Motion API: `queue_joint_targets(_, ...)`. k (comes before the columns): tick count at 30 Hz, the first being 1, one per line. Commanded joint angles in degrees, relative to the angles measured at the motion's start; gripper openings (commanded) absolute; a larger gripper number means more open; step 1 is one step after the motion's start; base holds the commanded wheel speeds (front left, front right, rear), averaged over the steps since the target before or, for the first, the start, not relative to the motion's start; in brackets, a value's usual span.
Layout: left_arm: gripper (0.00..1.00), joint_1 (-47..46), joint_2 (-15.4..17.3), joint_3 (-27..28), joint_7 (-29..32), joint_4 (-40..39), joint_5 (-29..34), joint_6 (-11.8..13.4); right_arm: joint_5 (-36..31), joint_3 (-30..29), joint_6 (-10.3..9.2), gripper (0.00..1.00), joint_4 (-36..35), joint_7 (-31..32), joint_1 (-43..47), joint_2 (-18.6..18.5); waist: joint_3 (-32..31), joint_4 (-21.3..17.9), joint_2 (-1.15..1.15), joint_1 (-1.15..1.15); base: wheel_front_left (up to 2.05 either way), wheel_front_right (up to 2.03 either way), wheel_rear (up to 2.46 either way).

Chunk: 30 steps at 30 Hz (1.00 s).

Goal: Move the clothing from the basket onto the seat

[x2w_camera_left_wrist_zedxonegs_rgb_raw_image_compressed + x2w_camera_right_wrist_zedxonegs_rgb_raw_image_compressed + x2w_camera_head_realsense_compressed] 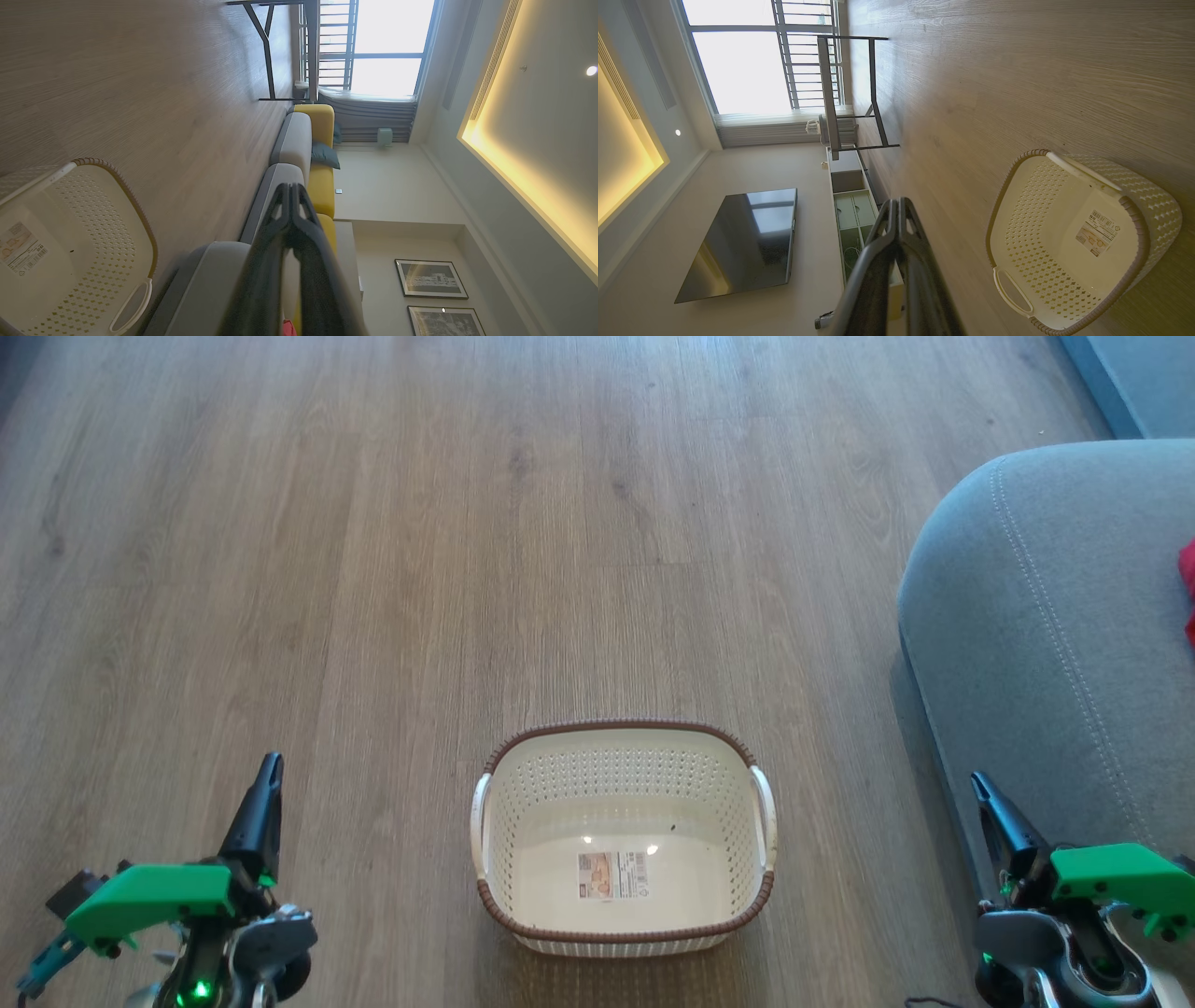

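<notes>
Operator: Light source?
Technician: Daylight through the window (742, 65), up-left of the right gripper (897, 201); panes overexposed to white. Warm cove strip (514, 168) glows right of the left gripper (290, 186).
Operator: Image defects?
Technician: Two glare spots on the basket (560, 887) floor, between both grippers. Finger bases blurred. Straight lines bow toward wrist-view edges.

- The basket (621, 725) stands on the floor (373, 569), low in the middle of the head view, with a label (612, 875) lying flat on its bottom.
- The seat (1046, 616) lies to the basket's right, apart from it.
- What seems to be the clothing (1187, 588) rests on the seat at the far right edge, mostly cut off.
- The left gripper (269, 775) is left of the basket; the right gripper (980, 789) is right of it, just beside the seat's near edge.
</notes>
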Motion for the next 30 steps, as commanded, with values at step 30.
queue_joint_targets(30, 0.00, -3.21, 0.26, 2.08, 0.42, -2.07, -0.38, -0.40, 0.42, 0.87, 0.41, 0.00, -2.35, 0.43, -2.90, -0.24, 0.00, 0.00, 0.00, 0.00, 0.00, 0.00, 0.00)
